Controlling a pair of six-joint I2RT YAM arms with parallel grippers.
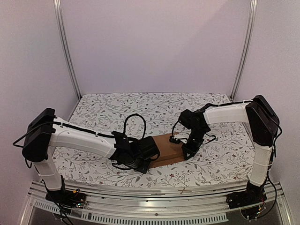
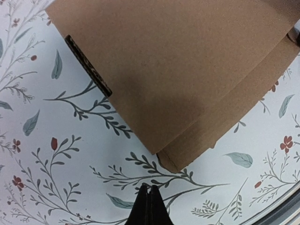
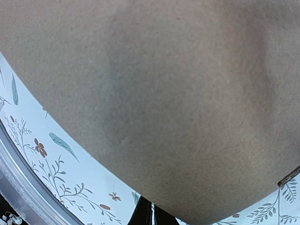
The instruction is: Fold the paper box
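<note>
The paper box (image 1: pixel 169 146) lies flat on the floral cloth between both arms, a thin brown rectangle. In the left wrist view the paper box (image 2: pixel 187 70) fills the top, one layer overlapping another, with a dark strip (image 2: pixel 89 65) along its left edge. My left gripper (image 2: pixel 149 188) is shut and empty, low over the cloth just short of the box's near corner (image 2: pixel 174 164). From above, my left gripper (image 1: pixel 143 167) is at the box's near-left end. My right gripper (image 1: pixel 188 151) is at the right end. It is shut, its fingers (image 3: pixel 144 216) tucked under the box edge (image 3: pixel 154 140).
A white cloth printed with leaves and flowers (image 1: pixel 117 108) covers the table. A metal rail (image 1: pixel 154 190) runs along the near edge, also seen as a grey rim (image 3: pixel 28 164). Two upright frame posts (image 1: pixel 68 51) stand at the back corners against pale walls.
</note>
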